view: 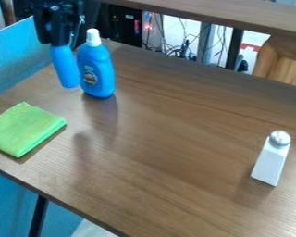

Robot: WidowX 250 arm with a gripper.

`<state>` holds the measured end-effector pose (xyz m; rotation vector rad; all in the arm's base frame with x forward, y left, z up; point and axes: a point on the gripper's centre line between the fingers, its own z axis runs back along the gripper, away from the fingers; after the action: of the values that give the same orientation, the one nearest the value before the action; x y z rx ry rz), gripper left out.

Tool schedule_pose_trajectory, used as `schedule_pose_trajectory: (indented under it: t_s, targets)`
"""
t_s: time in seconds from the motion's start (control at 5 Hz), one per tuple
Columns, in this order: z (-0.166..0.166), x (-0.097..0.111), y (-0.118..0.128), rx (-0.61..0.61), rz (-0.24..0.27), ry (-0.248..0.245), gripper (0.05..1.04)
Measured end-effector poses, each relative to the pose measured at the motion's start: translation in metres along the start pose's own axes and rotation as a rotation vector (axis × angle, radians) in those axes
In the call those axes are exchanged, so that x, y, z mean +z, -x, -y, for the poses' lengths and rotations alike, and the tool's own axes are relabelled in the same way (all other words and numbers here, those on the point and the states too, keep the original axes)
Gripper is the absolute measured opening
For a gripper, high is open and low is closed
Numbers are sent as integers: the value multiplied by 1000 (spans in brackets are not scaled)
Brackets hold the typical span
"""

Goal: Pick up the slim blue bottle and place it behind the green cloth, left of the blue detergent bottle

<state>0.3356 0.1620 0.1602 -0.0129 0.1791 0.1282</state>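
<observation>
Hanging down at the table's far left, the black gripper [61, 40] is clamped on the top of one blue cylinder [64, 67], held slightly tilted above the wooden table [169, 139]. Just beside it stands one blue bottle [96, 71] with a white cap [93, 37]; its contents are hidden. One folded green cloth [26, 128] lies nearer, and one white shaker [271, 162] with a silver top stands well apart, right of them.

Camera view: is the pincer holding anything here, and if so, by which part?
Yes. The pincer holds a blue tube by its upper end, with the lower end hanging down next to the blue bottle.
</observation>
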Motion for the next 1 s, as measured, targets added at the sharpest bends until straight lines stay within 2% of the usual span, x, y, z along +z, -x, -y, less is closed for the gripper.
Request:
schedule_pose_trajectory:
  t_s: [0.2,0.4,0.8,1.0]
  targets:
    - [-21,-1,-6,39,23,20,398]
    - [-39,-11,-14,68,-6,49,398]
    - [-64,-18,-14,123,-8,87,398]
    - [-73,-26,-23,136,-30,81,398]
